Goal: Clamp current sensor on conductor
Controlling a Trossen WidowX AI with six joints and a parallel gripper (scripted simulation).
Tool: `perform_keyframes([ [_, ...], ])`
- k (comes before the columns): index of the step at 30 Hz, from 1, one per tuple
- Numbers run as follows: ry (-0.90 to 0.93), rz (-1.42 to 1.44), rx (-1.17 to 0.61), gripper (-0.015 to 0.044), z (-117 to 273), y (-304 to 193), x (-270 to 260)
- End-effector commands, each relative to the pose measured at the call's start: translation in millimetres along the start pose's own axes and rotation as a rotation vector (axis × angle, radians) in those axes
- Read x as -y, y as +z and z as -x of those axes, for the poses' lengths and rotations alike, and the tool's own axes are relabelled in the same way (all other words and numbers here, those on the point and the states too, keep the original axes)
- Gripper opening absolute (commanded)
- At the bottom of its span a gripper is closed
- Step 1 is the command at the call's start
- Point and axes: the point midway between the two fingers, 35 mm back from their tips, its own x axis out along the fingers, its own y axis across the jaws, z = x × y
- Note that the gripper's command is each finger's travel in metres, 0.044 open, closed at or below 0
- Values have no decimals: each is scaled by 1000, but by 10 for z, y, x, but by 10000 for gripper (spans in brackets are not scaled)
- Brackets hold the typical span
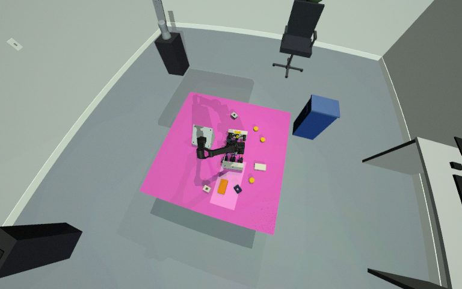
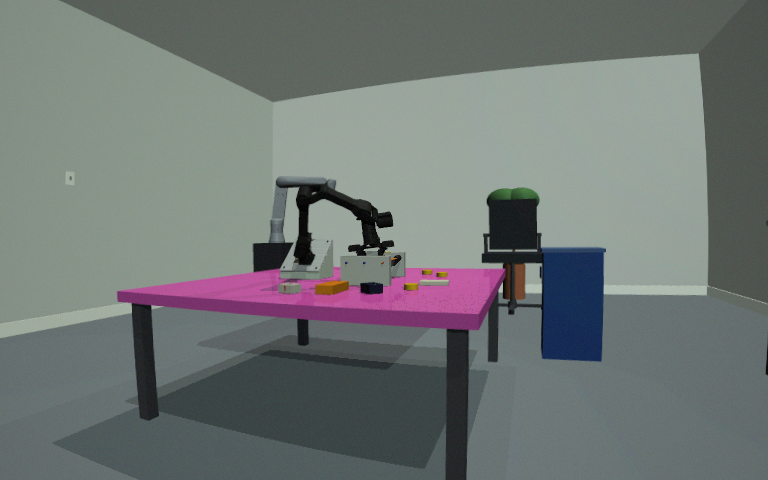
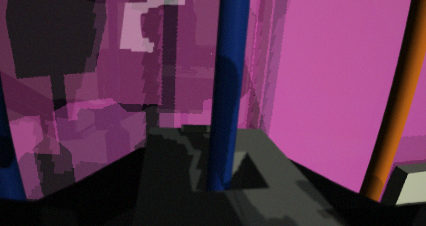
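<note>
My gripper (image 1: pixel 236 148) (image 2: pixel 370 252) (image 3: pixel 208 159) points down between the two white end blocks (image 1: pixel 233 165) (image 2: pixel 365 273) of the conductor stand. It is shut on the grey current sensor (image 3: pixel 170 201). In the wrist view the sensor's two halves meet round a blue conductor (image 3: pixel 233 46), with no gap visible between them. A dark triangle shows on its right half; I cannot tell for sure whether it is the arrow. An orange conductor (image 3: pixel 400 111) runs to the right, and another blue one (image 3: pixel 7 156) at the left edge. The LOAD marker is not readable, and the latch is hidden.
An orange block (image 1: pixel 222 186) (image 2: pixel 331 287), a dark block (image 1: pixel 236 186) (image 2: pixel 371 289) and a white block (image 1: pixel 204 188) (image 2: pixel 289 288) lie in front of the stand. A flat white box (image 1: pixel 260 167) (image 2: pixel 434 282) and several yellow discs lie to the right. A sloped plate stands by the arm's base.
</note>
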Motion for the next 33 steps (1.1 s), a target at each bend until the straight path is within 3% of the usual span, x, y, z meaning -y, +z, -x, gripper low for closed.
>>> perform_keyframes([
  [1,-3,-7,4,0,10,-5,22],
  [19,-1,-1,-1,0,-157,-4,-12],
  [29,-3,-7,2,263,-124,-7,6],
  [33,-3,-7,2,274,-124,-7,6],
])
